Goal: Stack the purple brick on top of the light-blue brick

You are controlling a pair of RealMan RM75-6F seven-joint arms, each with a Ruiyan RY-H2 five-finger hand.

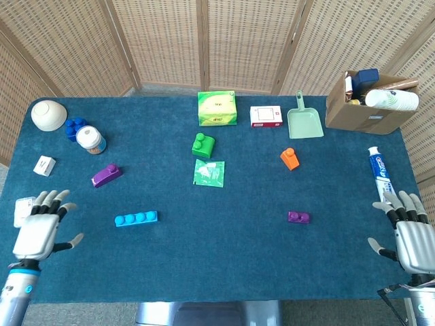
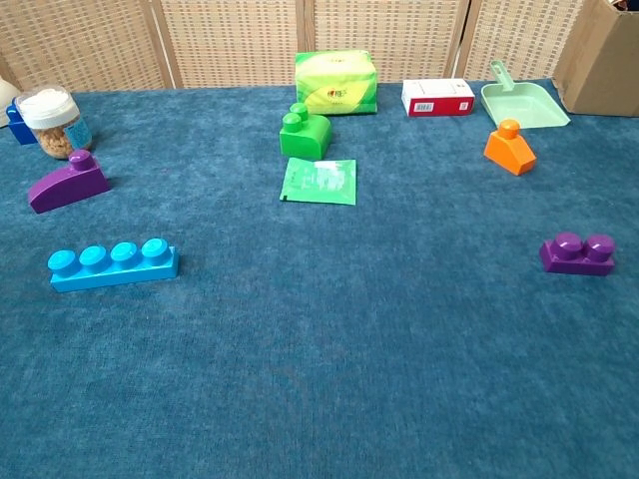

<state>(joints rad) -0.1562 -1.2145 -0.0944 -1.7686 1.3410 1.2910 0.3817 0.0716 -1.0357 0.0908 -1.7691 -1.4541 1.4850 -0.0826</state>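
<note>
The light-blue brick [image 1: 136, 218] [image 2: 113, 263] is long, with several studs, and lies left of the table's middle. A small two-stud purple brick [image 1: 298, 217] [image 2: 578, 253] lies to the right. A second purple brick [image 1: 107, 175] [image 2: 68, 183], sloped with one stud, sits behind the light-blue one. My left hand [image 1: 41, 229] hovers open over the front left of the table, a hand's width left of the light-blue brick. My right hand [image 1: 410, 238] stays open at the front right edge, far right of the two-stud purple brick. Neither hand appears in the chest view.
A green brick [image 1: 202, 145], green sachet [image 1: 209, 172], orange brick [image 1: 289, 158], green box [image 1: 217, 108], white box [image 1: 266, 116] and dustpan [image 1: 303, 120] fill the middle and back. Toothpaste [image 1: 380, 174] and a cardboard box [image 1: 370, 102] are at right. Bowl [image 1: 48, 114], jar [image 1: 90, 139] and small white boxes [image 1: 45, 165] are at left.
</note>
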